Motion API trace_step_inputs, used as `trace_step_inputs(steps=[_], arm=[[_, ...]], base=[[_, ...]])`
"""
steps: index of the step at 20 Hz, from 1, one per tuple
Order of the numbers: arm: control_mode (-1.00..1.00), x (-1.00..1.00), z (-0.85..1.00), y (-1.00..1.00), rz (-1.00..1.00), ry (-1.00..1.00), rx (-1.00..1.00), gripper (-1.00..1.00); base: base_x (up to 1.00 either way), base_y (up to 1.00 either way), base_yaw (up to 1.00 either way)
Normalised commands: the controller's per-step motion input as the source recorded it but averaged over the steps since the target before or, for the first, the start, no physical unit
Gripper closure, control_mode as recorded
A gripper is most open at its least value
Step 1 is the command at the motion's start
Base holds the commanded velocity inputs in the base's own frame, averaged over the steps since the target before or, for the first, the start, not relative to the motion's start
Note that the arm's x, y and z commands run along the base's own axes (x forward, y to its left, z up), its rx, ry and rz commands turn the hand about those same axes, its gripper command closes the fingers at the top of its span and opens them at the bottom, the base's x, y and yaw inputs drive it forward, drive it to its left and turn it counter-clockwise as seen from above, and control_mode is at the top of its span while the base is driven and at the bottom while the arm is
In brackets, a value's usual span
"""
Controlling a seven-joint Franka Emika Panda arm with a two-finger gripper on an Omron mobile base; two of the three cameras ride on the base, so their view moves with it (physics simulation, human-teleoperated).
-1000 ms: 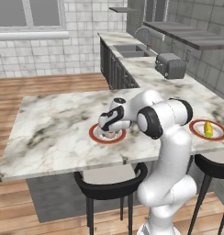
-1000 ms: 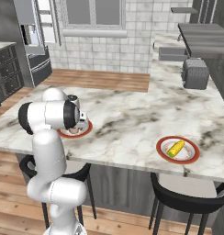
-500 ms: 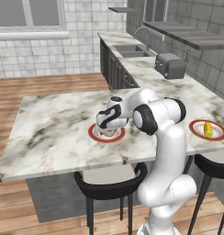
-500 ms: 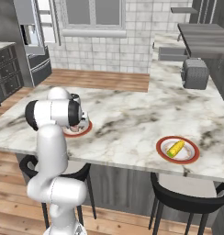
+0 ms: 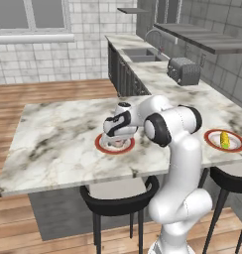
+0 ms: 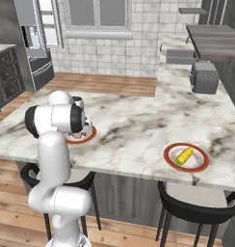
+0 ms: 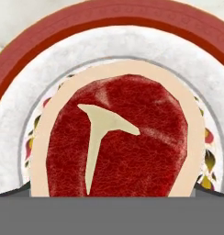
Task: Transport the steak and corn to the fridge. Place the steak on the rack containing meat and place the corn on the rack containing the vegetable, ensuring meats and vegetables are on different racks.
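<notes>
The gripper (image 5: 116, 141) hangs low over the red-rimmed plate (image 5: 101, 147) on the marble island (image 5: 53, 144), jaws spread wide and gripping the steak. The steak (image 7: 116, 142) lies flat on that plate, directly below the hand. The corn (image 6: 184, 155) rests on a second plate (image 6: 200, 165), well apart, toward the island's other end.

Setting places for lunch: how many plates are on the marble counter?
2. One plate lies under the tool, holding the steak; the other plate sits by the counter's near edge with the corn.
</notes>
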Motion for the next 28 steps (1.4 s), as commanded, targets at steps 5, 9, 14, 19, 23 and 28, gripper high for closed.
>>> trace_step_inputs(steps=[5, 9, 14, 19, 23, 28], arm=[[-1.00, -0.78, 0.13, -0.06, 0.00, 0.02, 0.00, 1.00], [-1.00, -0.87, 0.75, -0.34, 0.00, -0.12, 0.03, 1.00], [-1.00, -0.81, 0.85, -0.25, 0.00, -0.01, 0.05, 1.00], [-1.00, -0.86, 0.92, -0.36, 0.00, 0.01, 0.05, 1.00], [-1.00, -0.90, 0.86, -0.41, 0.00, 0.02, 0.01, 1.00], [-1.00, -0.97, 0.77, -0.45, 0.00, 0.02, 0.00, 1.00]], base=[[0.00, 0.00, 0.00], [0.00, 0.00, 0.00], [0.00, 0.00, 0.00], [0.00, 0.00, 0.00], [0.00, 0.00, 0.00], [0.00, 0.00, 0.00]])
